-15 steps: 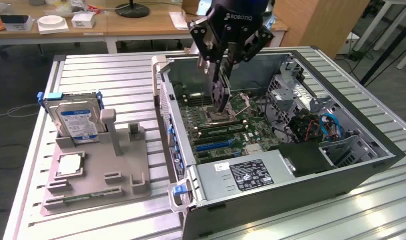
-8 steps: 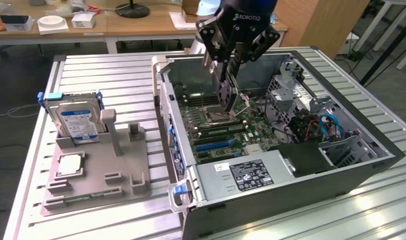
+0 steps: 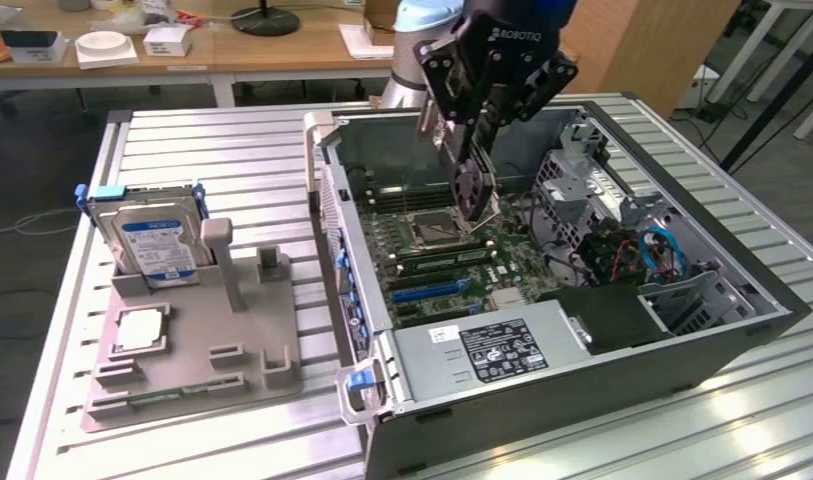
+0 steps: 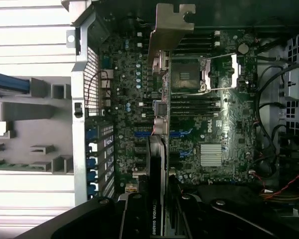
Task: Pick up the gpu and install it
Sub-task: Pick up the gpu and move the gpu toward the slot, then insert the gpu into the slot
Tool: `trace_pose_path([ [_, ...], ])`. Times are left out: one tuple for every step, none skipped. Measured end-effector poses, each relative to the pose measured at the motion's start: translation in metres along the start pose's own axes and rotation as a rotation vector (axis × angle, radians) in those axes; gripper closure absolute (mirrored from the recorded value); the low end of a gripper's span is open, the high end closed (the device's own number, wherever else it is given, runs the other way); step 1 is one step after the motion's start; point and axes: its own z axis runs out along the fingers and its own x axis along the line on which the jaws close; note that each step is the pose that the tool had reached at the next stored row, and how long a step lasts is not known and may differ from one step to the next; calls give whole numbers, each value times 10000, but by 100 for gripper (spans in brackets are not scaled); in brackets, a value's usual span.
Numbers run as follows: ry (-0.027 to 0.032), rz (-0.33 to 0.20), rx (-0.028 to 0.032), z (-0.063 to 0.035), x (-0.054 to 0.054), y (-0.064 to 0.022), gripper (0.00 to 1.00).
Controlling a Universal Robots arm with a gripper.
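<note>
Nearest you in the exterior view, the power supply [image 3: 493, 350] sits label-up at the near end of the open computer case [image 3: 740, 335]. The case lies on its side on the slatted metal tabletop [image 3: 219, 150]. A blue tab [image 3: 359, 383] stands at the near corner of the case.

Towards the exterior view's left, just beside the case, you have a grey fixture tray [image 3: 246, 345] on the same tabletop. A square silver processor chip [image 3: 139, 328] lies flat in 1 of its near pockets. Behind it, the hard drive [image 3: 153, 245] stands upright in a slot, blue-white label facing you.

Inside the case, the green motherboard [image 3: 446, 270] is exposed, with blue slots [image 3: 426, 290] nearer and the processor socket [image 3: 426, 230] further back.

Above the socket area, note the gripper [image 3: 486, 118], its jaws pinching the gpu [image 3: 470, 185] by the upper end. The card hangs tilted within the open case, over the board. You cannot tell from either view whether its lower edge touches the board. The wrist view shows the gpu [image 4: 158, 149] edge-on, running from the gripper [image 4: 159, 219] past the blue slots [image 4: 182, 133], just beside the socket [image 4: 189, 74], with its pale metal bracket [image 4: 173, 30] at the far end.

Furthest off, a second, wooden tabletop [image 3: 246, 55] carries small white boxes [image 3: 166, 40]
</note>
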Motion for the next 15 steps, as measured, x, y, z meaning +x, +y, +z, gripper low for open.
trace_pose_path([
  [1,-23,2,-2,-22,1,74],
  [1,-47,2,-3,-45,2,74],
  [2,-74,3,-4,-69,2,74],
  [2,-102,4,-5,-90,3,74],
  [3,-130,4,-6,-111,3,74],
  [3,-158,6,-7,-132,4,74],
  [4,-183,6,-8,-152,5,74],
  [4,-207,7,-9,-169,6,74],
  [5,-223,8,-9,-174,5,74],
  [5,-225,9,-9,-174,5,74],
  [5,-226,8,-9,-174,5,74],
  [5,-227,8,-9,-175,6,74],
  [5,-227,8,-9,-175,6,74],
  [5,-227,8,-9,-174,6,74],
  [5,-227,9,-9,-175,6,74],
])
